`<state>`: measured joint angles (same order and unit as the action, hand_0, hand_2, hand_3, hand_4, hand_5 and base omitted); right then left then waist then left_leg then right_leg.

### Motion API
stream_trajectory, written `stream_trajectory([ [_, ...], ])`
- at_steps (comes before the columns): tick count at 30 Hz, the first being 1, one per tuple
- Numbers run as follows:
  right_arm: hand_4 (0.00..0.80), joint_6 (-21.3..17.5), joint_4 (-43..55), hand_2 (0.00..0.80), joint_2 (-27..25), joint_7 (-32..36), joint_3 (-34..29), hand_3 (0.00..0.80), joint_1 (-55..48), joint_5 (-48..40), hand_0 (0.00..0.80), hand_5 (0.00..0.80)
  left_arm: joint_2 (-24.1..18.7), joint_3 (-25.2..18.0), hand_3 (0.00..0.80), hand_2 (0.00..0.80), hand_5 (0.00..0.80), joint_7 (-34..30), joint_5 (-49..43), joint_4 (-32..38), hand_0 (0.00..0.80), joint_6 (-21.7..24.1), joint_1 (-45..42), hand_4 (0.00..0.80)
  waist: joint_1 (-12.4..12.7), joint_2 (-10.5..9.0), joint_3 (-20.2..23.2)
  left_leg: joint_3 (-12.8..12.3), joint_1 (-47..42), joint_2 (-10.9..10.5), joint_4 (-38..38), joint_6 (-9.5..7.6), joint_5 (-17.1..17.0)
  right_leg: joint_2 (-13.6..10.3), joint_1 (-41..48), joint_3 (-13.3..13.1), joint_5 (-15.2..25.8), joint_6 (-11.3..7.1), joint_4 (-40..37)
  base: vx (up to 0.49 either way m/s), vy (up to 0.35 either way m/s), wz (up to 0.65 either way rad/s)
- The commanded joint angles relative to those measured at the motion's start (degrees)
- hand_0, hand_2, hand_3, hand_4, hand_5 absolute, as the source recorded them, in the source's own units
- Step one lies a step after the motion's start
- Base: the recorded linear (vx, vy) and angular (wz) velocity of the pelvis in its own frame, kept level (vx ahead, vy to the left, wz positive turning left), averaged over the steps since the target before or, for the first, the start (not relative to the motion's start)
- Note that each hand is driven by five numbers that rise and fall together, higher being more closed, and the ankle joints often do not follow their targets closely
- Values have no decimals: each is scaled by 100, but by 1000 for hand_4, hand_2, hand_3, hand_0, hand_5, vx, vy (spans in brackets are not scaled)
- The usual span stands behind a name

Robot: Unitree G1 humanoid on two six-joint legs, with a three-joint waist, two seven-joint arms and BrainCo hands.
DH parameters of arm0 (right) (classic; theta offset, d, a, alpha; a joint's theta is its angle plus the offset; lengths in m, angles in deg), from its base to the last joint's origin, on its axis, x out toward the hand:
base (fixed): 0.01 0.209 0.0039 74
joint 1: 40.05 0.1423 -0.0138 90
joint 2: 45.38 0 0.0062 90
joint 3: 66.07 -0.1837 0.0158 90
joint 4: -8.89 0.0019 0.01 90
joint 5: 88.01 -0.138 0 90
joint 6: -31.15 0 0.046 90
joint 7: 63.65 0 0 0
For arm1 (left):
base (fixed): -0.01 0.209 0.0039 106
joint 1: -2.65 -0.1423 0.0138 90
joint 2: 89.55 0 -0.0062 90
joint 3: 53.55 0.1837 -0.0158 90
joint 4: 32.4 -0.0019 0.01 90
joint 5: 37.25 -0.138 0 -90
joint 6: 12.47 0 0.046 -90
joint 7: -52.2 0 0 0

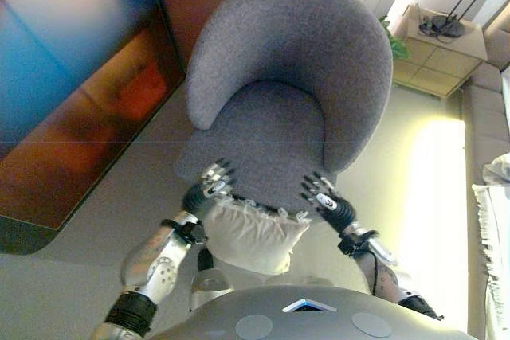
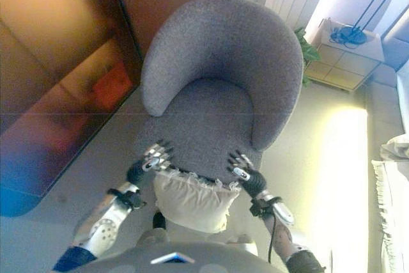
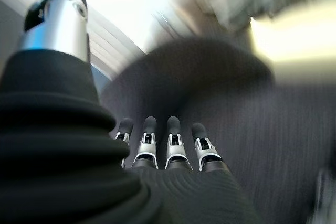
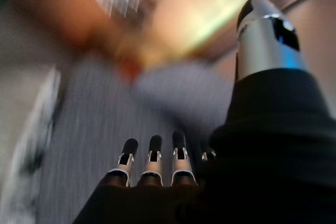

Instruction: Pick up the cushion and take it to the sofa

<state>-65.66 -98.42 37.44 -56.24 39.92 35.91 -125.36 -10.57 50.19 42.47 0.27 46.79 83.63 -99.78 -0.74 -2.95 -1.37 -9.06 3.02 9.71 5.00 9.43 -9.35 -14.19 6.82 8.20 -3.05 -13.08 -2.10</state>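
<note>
Left eye view: the cream, frill-edged fabric cushion (image 1: 253,235) sits between the two arms, not yet held, just off the front edge of the grey upholstered tub armchair (image 1: 291,77). Its long axis runs across, from one hand to the other. The left hand (image 1: 213,182) is at its left upper corner, the right hand (image 1: 323,195) at the right upper corner, fingers straight and reaching over the seat edge.

Right eye view: same layout; pale floor (image 2: 332,177) lies open to the right, where a light sofa edge (image 2: 391,190) shows, well apart.

Left wrist view: fingers extended and loose, curled round nothing, over grey chair fabric.

Right wrist view: fingers likewise extended. I judge the carry calls for a turn rightward, clear of the chair.
</note>
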Motion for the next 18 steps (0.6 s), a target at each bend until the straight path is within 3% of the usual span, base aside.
stream_trajectory([
  [1, 0, -550, 144, 0, 23, -645, -184, 0, 531, 519, 0, 0, -2, 149, 0, 0, 0, 532, -864, -328, 0, 378, 659, 0, 0, 85, -399, 23, 33, -59, -882, -312, 939, -43, -746, 197, 548, 122, 293, -46, 12, 0],
  [5, 0, -641, -590, 0, 62, -1386, -58, 0, 1147, 1111, 0, 0, 95, 285, 0, 0, 0, 1102, -778, -882, 0, 562, 1152, 0, 45, 147, -761, 69, 560, -13, -1214, -275, 940, -114, -1160, 199, 484, 145, 594, -222, 37, 0],
  [10, 0, -765, -1092, 0, -15, -1743, 147, 0, 2013, 1132, 0, 0, 233, 486, 0, 0, 0, 1752, -791, -1590, 0, 1032, 2056, 0, 17, 221, -1546, 340, 1794, 115, -2234, -170, 1018, -202, -2340, -41, 384, 255, 1539, -314, 23, -4],
  [15, 0, -756, -1629, 0, -132, -2185, 247, 0, 2827, 1021, 0, 0, 326, 707, 0, 0, 0, 1992, -922, -2062, 0, 1170, 2750, 0, -8, 269, -1969, 569, 2831, -27, -2796, -190, 1099, -192, -3514, -261, 350, 273, 2208, -238, 33, -5],
  [18, 0, -552, -1989, 0, -192, -2320, 280, 0, 3486, 1051, 0, 0, 410, 822, 0, 0, 0, 2116, -826, -2473, 0, 1112, 3349, 0, -73, 372, -2215, 637, 3457, -87, -3188, -229, 1181, -123, -4233, -443, 274, 331, 2727, -217, 44, 1],
])
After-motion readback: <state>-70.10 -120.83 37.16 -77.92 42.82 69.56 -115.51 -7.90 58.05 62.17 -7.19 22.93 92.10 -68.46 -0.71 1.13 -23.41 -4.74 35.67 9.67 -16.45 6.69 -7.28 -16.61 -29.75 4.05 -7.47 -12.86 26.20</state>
